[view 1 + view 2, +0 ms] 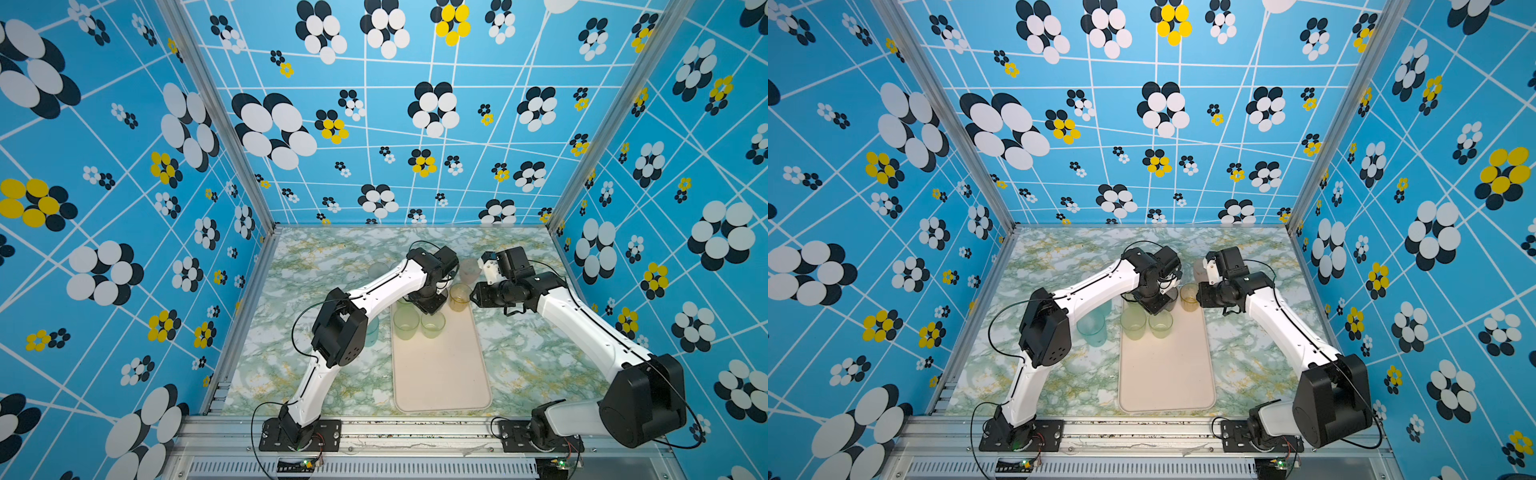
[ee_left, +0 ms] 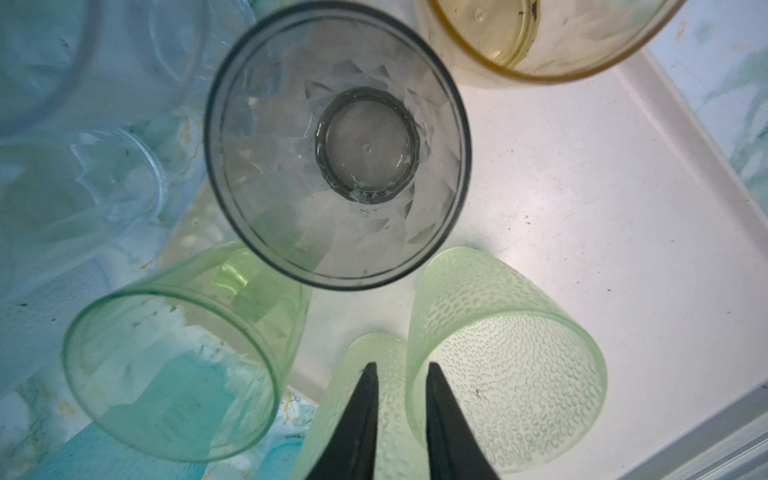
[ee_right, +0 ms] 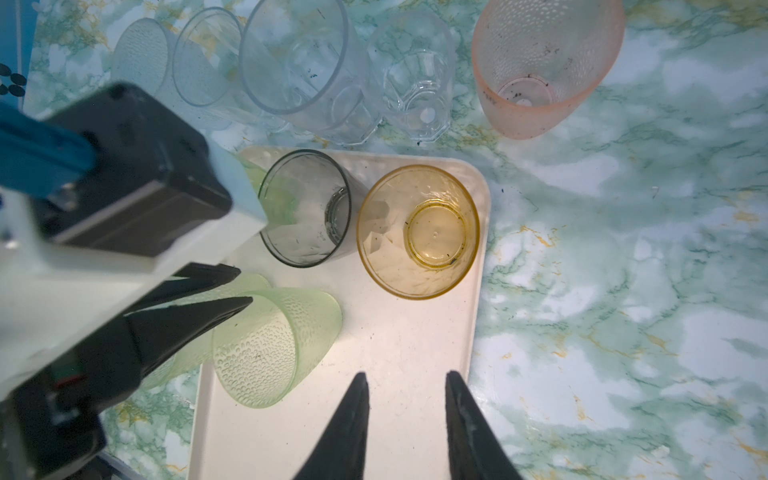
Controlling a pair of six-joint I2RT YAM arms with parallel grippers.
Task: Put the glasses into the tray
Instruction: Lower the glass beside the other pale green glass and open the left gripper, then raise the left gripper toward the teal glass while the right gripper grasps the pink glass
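A teal glass (image 1: 1092,328) stands upright on the marbled table (image 1: 1038,270), beside the elbow of the left arm (image 1: 1092,287) and well behind the left pincer (image 2: 401,365). That arm climbs from its base, folds at the elbow and reaches rightward over the far end of the tray (image 2: 582,187), with its wrist turned down. The pincer's fingers are slightly parted with nothing between them, and they hang over a dimpled green glass (image 2: 507,361) and a second dimpled green glass (image 2: 357,415). A smoky grey glass (image 2: 336,145) sits just ahead of the tips, and a smooth green glass (image 2: 174,365) is off to one side. All four are in the tray, mouths up and long axes vertical, with only a few specks inside. The tray lies flat, its long axis running the way the right pincer (image 3: 407,374) points. That pincer is released and empty above bare tray. An amber glass (image 3: 419,230) stands upright in the tray's corner ahead of its tips, apart from them. Farther ahead on the table, beyond the tray's end, are several clear glasses (image 3: 299,62) and a pink glass (image 3: 544,66), all upright. The right arm (image 1: 1287,326) leans in from its base toward the left, with its wrist bent downward.
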